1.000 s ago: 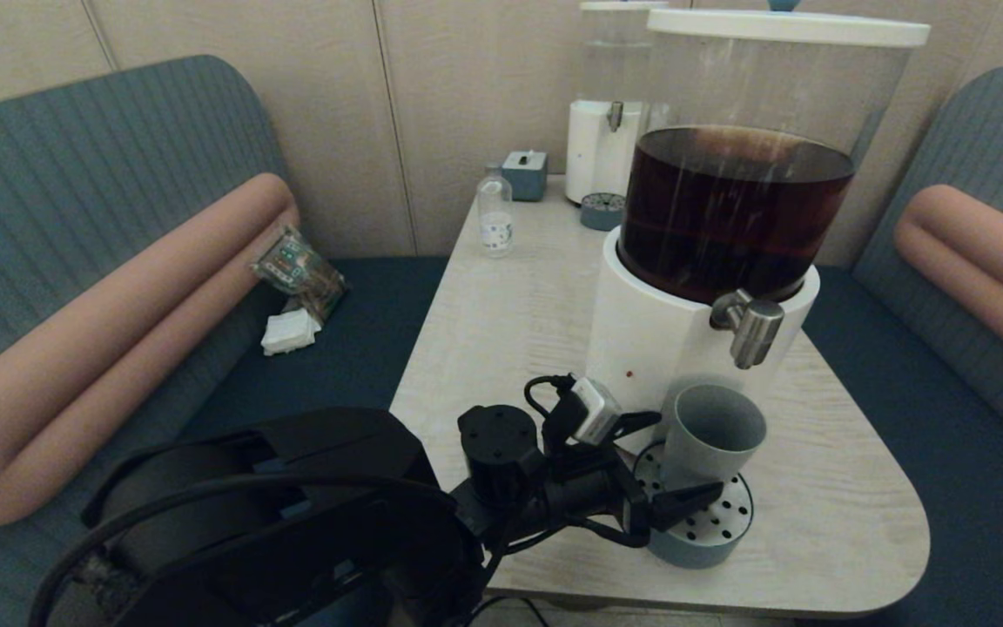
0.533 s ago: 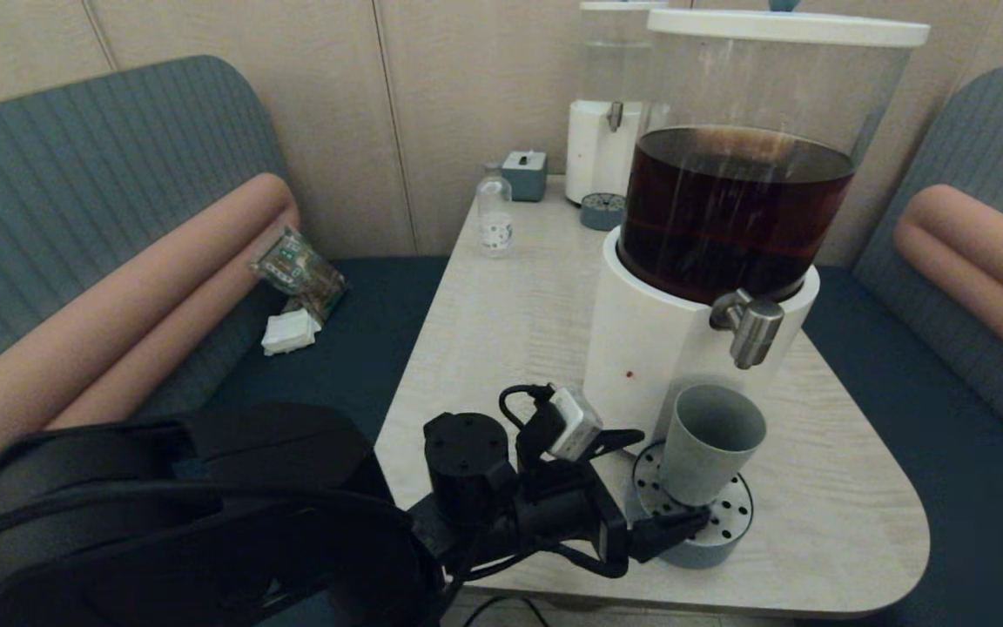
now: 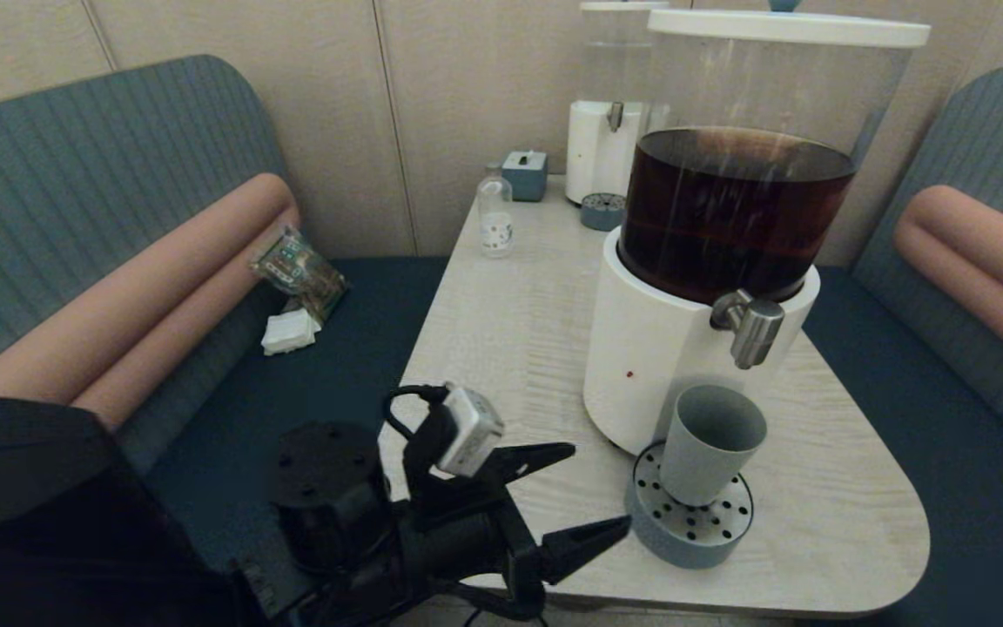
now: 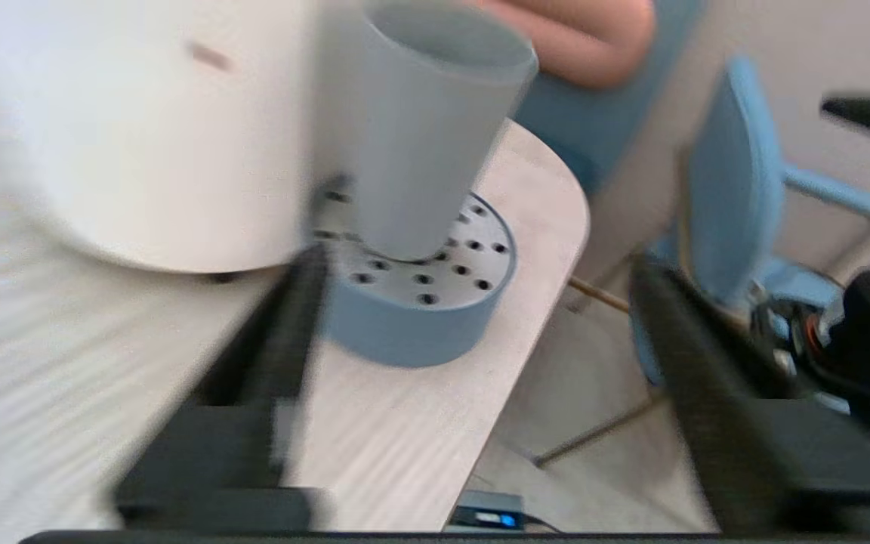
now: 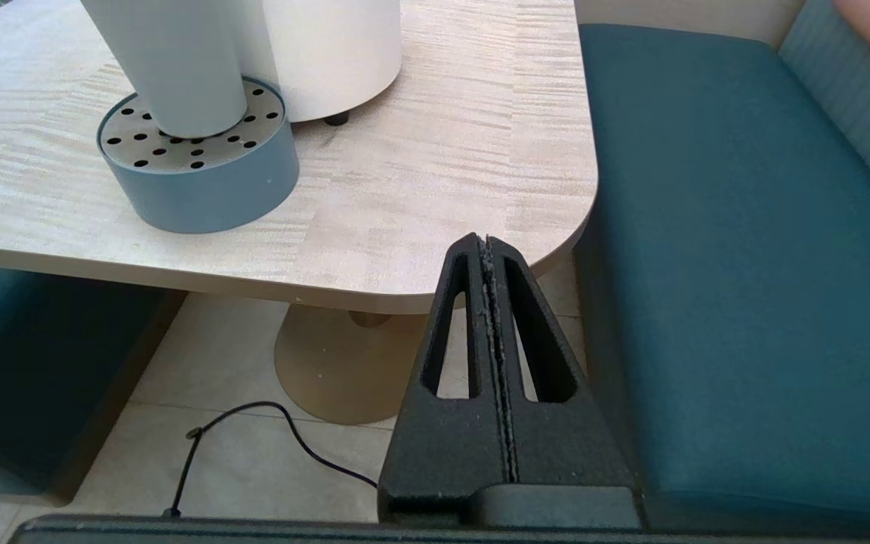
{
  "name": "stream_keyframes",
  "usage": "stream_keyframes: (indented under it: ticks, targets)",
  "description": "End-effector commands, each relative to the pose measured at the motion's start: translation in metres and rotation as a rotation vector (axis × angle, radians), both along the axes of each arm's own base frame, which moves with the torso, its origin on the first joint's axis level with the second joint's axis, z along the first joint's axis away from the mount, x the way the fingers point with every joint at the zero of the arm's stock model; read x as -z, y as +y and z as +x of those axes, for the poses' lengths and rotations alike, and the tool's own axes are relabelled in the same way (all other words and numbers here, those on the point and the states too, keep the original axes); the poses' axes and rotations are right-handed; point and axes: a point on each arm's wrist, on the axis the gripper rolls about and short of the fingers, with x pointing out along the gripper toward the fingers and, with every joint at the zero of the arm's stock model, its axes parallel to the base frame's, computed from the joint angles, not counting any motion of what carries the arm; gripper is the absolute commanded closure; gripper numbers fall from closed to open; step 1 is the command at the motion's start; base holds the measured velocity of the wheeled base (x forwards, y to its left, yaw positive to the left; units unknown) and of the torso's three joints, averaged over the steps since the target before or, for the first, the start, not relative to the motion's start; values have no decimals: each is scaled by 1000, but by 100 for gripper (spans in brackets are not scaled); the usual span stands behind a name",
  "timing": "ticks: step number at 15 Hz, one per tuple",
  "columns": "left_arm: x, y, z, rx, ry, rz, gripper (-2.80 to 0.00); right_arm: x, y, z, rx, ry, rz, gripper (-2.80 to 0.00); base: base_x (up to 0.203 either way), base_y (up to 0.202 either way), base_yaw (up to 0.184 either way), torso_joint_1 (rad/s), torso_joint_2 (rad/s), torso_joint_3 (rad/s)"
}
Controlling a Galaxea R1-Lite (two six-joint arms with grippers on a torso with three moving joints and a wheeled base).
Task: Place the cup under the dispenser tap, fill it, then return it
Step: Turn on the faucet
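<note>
Bare table [image 3: 510, 322] lies left of the cup [image 3: 710, 444]; the dispenser [image 3: 667, 348] blocks behind.

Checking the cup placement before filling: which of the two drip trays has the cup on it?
The near drip tray, in front of the large dispenser holding dark liquid. The cup stands on it, below the dispenser tap. The far tray is bare.

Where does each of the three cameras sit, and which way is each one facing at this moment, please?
Head view: high on the robot, looking forward and down at the table, cup beneath the dispenser tap; left gripper shows, jaws open.
Left wrist view: behind the open jaws, facing the cup on the drip tray.
Right wrist view: low off the table's edge; right gripper shut.
Shared: all three show the drip tray.
</note>
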Motion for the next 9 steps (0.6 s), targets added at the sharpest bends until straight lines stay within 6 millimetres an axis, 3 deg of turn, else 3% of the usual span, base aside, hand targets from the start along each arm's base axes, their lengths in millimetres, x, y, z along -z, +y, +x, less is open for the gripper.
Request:
stream_keyframes:
  ticks: [1,5,9]
  targets:
    - [-32,29,-17,-51,-69,-66,0,0,0,0,0,-2,0,0,0,0,0,0,0,0]
    - [-68,88,-31,-304,-141,-184,0,0,0,0,0,-1,0,0,0,0,0,0,0,0]
    - [-78,139,-49,-577,-180,-241,0,0,0,0,0,0,0,0,0,0,0,0,0,0]
